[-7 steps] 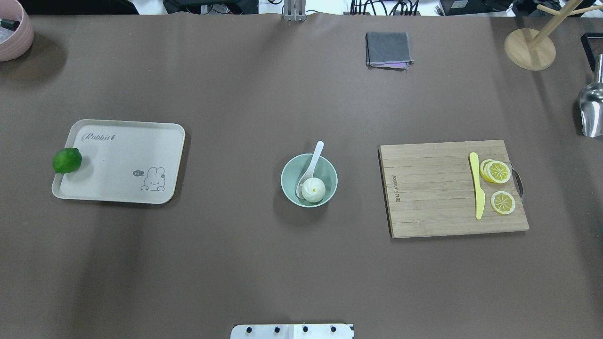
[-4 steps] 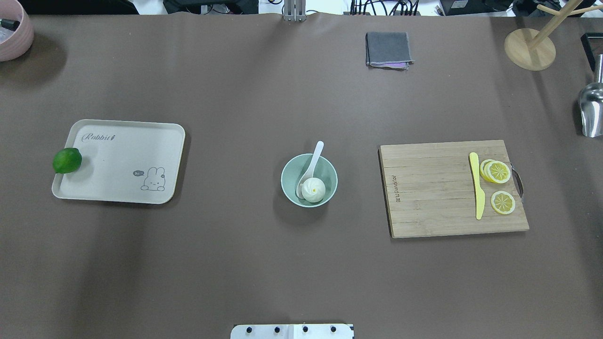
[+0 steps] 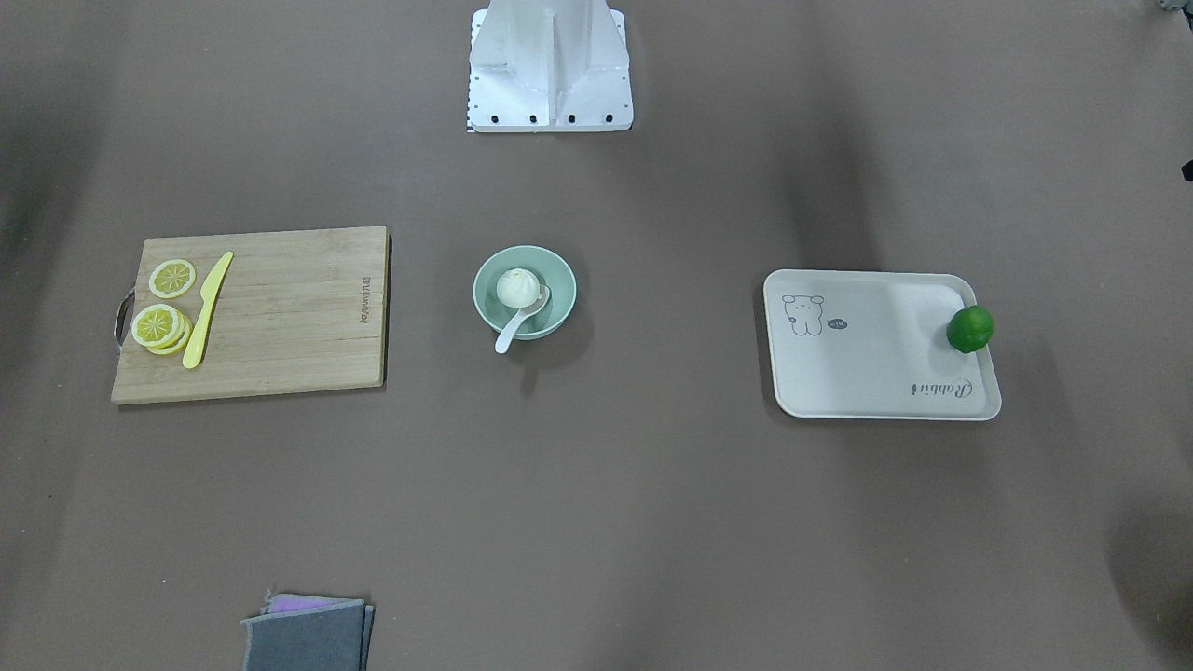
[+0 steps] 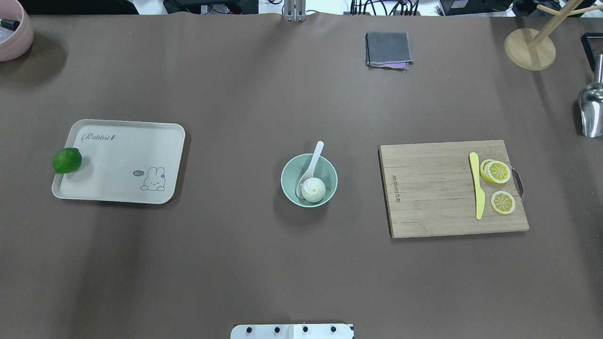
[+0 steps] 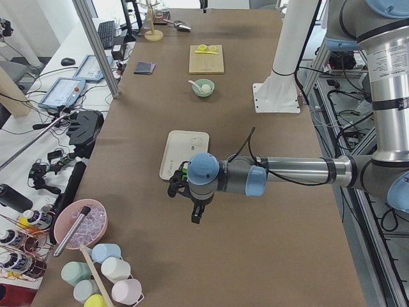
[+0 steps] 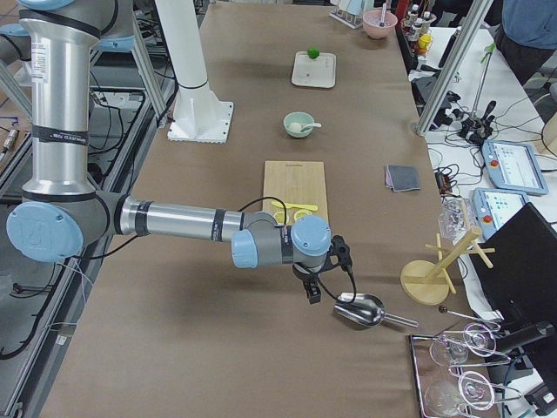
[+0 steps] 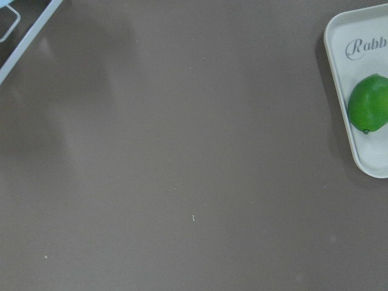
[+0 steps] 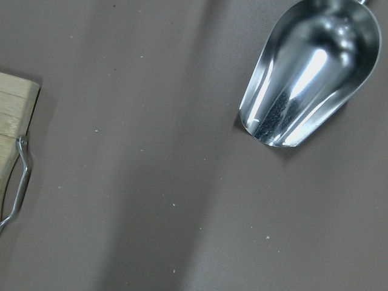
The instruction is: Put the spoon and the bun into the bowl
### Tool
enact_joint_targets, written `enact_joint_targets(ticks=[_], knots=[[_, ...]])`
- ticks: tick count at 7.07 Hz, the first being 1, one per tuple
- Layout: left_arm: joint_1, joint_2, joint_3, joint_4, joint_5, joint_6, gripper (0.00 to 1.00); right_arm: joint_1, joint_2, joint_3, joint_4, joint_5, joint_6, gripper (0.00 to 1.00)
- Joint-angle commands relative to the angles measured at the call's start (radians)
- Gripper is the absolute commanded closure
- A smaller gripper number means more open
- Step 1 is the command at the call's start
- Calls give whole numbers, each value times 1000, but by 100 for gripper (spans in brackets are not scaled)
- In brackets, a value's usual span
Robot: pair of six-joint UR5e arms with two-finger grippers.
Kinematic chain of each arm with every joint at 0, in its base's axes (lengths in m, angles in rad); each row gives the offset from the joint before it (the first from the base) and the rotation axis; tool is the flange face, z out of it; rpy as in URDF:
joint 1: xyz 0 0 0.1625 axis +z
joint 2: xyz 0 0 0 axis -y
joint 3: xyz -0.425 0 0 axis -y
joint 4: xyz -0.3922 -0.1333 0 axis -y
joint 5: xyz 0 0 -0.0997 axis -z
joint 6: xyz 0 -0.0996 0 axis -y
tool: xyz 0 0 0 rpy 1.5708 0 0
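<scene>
Nothing on the table is differing from a second ago; the bowl and what is in it are lying where they were. Nearest the robot, the white base plate [image 4: 292, 331] is being cut off by the overhead view's bottom edge, and neither arm is showing there. The left gripper [image 5: 197, 215] is hanging over bare table beside the tray [image 4: 118, 141]. The right gripper [image 6: 312, 292] is hanging just beside the metal scoop [image 4: 591, 110]. Both are showing only as small dark shapes in the side views, so I cannot tell whether their fingers are spread or pressed together.

At mid-table the bowl [image 4: 331, 175] is holding the bun [image 4: 313, 189], which is sitting against the spoon [image 4: 314, 157] and hiding most of its scoop. The spoon's handle is leaning out over the far rim. The lime [image 4: 67, 160] is resting at the tray's left edge. Farther off, the folded cloth [image 4: 387, 48] is lying whole, while the pink bowl [image 4: 14, 35] is being clipped by the frame's corner.
</scene>
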Motion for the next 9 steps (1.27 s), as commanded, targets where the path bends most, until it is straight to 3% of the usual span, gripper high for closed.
enact_joint_targets(ticks=[1,4,9], knots=[[-15,-8,-1,31,-21,-1,2,5,-4,-1,0,3,0,0],[-15,-10,-2,32,-19,-123,2,16,-2,-2,-10,-15,58,0],[-17,1,1,24,-19,-119,2,48,-16,1,-14,-15,77,0]])
